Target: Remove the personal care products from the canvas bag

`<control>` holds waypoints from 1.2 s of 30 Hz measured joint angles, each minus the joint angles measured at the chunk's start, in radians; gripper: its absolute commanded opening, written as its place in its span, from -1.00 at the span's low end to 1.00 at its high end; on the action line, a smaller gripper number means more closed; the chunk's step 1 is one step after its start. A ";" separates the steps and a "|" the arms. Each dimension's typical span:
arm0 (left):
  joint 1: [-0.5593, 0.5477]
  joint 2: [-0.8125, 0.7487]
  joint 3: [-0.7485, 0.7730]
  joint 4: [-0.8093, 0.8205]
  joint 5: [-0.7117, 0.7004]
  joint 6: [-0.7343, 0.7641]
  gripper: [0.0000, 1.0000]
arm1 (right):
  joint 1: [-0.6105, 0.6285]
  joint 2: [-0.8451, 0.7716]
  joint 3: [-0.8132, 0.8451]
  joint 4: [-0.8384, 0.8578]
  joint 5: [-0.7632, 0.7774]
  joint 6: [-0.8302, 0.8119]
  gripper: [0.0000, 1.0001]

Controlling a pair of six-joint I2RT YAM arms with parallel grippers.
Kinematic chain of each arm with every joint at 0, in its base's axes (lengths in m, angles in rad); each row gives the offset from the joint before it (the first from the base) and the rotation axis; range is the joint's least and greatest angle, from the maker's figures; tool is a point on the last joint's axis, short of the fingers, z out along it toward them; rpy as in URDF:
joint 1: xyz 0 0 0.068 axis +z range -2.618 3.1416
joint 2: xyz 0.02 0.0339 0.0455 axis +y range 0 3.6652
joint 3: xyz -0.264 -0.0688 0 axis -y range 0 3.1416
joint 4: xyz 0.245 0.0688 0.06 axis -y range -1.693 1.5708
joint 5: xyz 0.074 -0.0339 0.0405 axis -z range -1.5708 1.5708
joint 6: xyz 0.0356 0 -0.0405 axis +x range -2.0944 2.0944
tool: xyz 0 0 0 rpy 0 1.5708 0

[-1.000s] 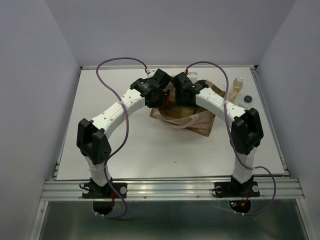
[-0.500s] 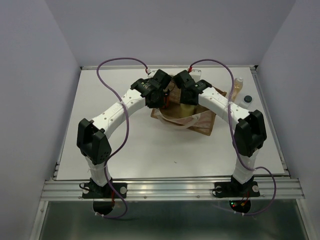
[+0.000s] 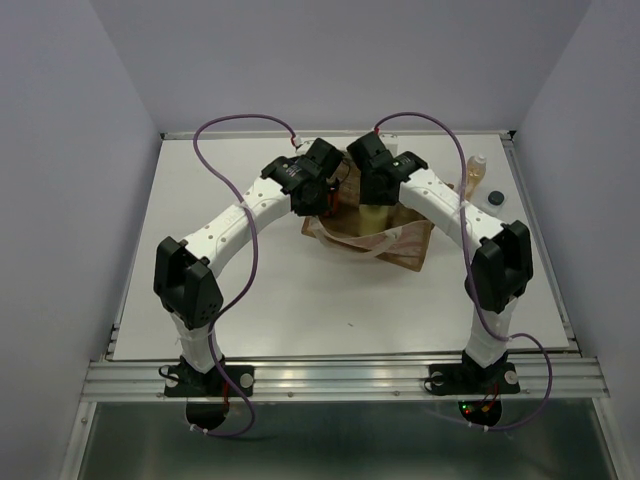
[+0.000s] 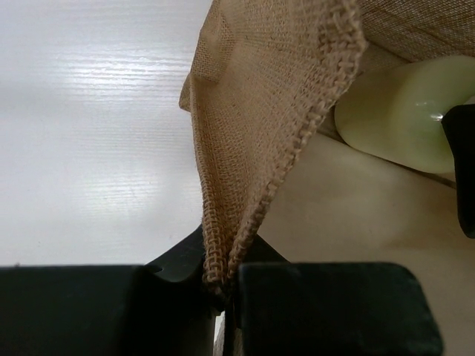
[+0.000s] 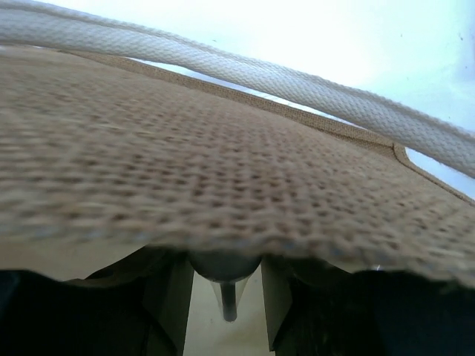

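Left gripper [image 4: 223, 285] clamps the bag [image 4: 260, 111] rim; right gripper [image 3: 371, 193] seems clamped on the pale bottle [image 4: 397, 111]. Canvas at the bottle's 6 o'clock may snag it and pull it loose.

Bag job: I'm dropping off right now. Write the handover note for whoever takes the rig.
Left tool: shut on the edge of the bag, holding the mouth open.
Right tool: at the bag mouth, seemingly shut on the green bottle. Fabric blocks its own camera.
Done: amber bottle and dark-capped bottle stand on the table, right of the bag.
Left: lift the green bottle clear and set it down, then check the bag for more. Its inside is mostly hidden.
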 measured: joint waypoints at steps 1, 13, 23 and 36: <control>0.000 0.001 0.002 -0.001 0.000 0.000 -1.00 | 0.000 0.000 0.007 -0.001 -0.006 -0.005 -0.99; 0.003 0.023 0.039 -0.018 -0.009 0.006 -1.00 | -0.004 -0.006 0.214 -0.060 -0.038 -0.123 -0.99; 0.040 0.051 0.088 -0.036 -0.002 0.006 -1.00 | -0.003 -0.110 0.415 -0.076 -0.038 -0.165 -0.99; 0.061 0.070 0.110 -0.031 0.009 0.007 -1.00 | -0.115 -0.169 0.560 0.011 -0.015 -0.132 -0.99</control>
